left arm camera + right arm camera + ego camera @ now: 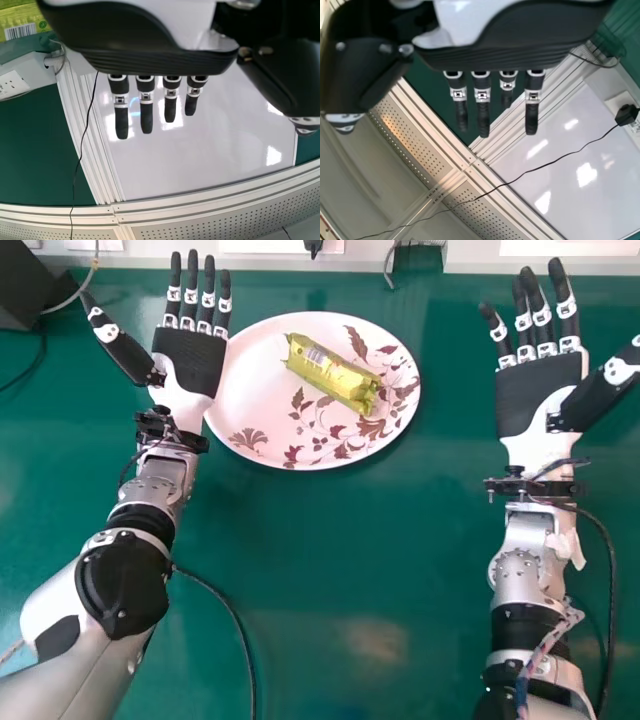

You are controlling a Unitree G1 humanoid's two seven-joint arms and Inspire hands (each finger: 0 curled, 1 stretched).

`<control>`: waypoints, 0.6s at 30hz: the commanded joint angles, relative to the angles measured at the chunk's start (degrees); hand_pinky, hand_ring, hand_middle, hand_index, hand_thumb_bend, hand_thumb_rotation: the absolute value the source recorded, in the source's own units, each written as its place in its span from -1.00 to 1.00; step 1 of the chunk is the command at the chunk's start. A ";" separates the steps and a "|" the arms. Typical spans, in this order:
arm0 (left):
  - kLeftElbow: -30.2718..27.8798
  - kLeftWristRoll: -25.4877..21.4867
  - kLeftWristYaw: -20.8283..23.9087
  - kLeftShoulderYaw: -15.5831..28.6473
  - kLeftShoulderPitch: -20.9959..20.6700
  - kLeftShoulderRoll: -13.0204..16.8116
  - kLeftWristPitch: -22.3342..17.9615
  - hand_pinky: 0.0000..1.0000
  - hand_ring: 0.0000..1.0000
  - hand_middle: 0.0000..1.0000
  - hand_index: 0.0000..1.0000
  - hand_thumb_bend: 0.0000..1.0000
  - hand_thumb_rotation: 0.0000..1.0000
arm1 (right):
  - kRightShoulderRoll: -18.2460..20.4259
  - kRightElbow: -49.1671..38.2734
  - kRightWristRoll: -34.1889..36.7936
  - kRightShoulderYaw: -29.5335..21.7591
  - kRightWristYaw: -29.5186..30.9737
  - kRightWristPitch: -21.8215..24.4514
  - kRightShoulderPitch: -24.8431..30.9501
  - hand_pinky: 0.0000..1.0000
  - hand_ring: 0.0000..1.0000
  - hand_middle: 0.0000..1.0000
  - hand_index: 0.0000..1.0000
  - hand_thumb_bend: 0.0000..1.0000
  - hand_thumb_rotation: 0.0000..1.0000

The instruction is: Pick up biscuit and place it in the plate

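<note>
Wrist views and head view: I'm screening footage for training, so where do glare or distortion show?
Left wrist view: bright glare on the white panel, and the pale rail bows, probably lens distortion. Right wrist view: glare spots on a glossy pale surface. Head view: faint pale reflections on the green table.

Hidden behind left hand: part of plate. Cropped at left wrist view's edge: biscuit packet.

Likely lab: green worktop, cable
</note>
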 commanded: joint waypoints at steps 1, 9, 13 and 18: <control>-0.39 0.81 -0.30 -0.73 0.94 0.19 -0.41 0.51 0.75 0.94 1.00 1.00 0.30 | 0.24 -0.15 0.70 -0.12 0.02 0.13 0.76 0.41 0.43 0.60 0.70 1.00 -0.29; -0.15 1.00 -0.13 -0.99 1.33 -0.10 -0.77 0.60 0.79 0.95 1.00 1.00 0.26 | -0.15 2.37 1.42 -0.95 2.01 -0.15 0.28 0.33 0.46 0.59 0.68 1.00 -0.32; -0.02 1.24 0.74 -1.04 1.46 -0.30 -0.92 0.59 0.78 0.94 1.00 1.00 0.27 | -0.32 4.05 1.61 -1.52 2.97 -0.93 0.19 0.29 0.46 0.57 0.66 1.00 -0.34; 0.04 1.70 0.88 -1.09 1.70 -0.84 -1.58 0.62 0.79 0.98 1.00 1.00 0.31 | -0.59 5.96 2.41 -2.32 5.35 -1.48 0.33 0.25 0.51 0.62 0.65 1.00 -0.31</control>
